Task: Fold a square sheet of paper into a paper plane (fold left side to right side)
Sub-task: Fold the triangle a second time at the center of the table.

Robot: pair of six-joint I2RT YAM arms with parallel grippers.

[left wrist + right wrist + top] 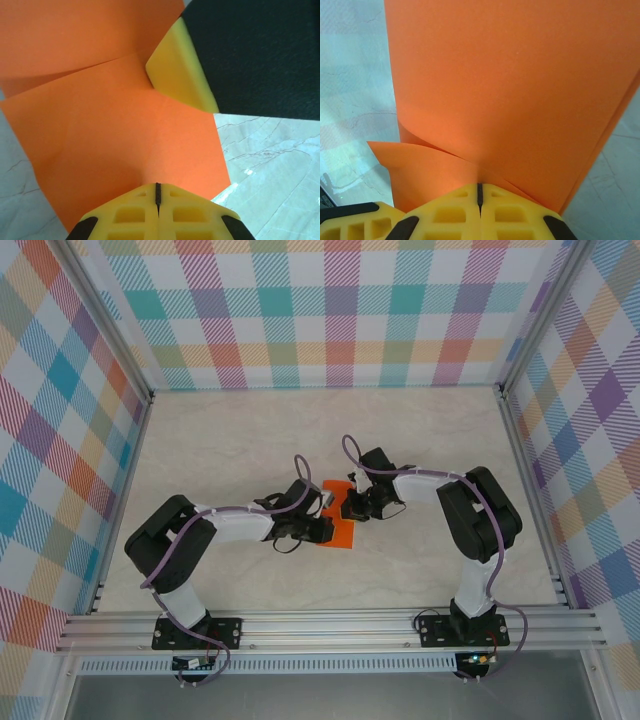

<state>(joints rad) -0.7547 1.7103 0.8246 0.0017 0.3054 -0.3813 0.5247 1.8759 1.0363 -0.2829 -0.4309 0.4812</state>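
The square sheet of paper (338, 530) is bright orange and lies mid-table between both grippers, partly folded over itself. My left gripper (322, 527) is shut, its tips (158, 186) pressed down on the flat lower layer (125, 145). My right gripper (352, 508) is shut at the edge of the upper layer (520, 80), which curls up from its tips (479, 187); a lower flap (420, 170) lies beneath. One yellow finger (180, 70) of the right gripper meets the paper where the fold line ends.
The pale marble-patterned table (250, 440) is boxed in by checked walls (330, 310) at the back and sides. An aluminium rail (330, 625) runs along the near edge, carrying both arm bases.
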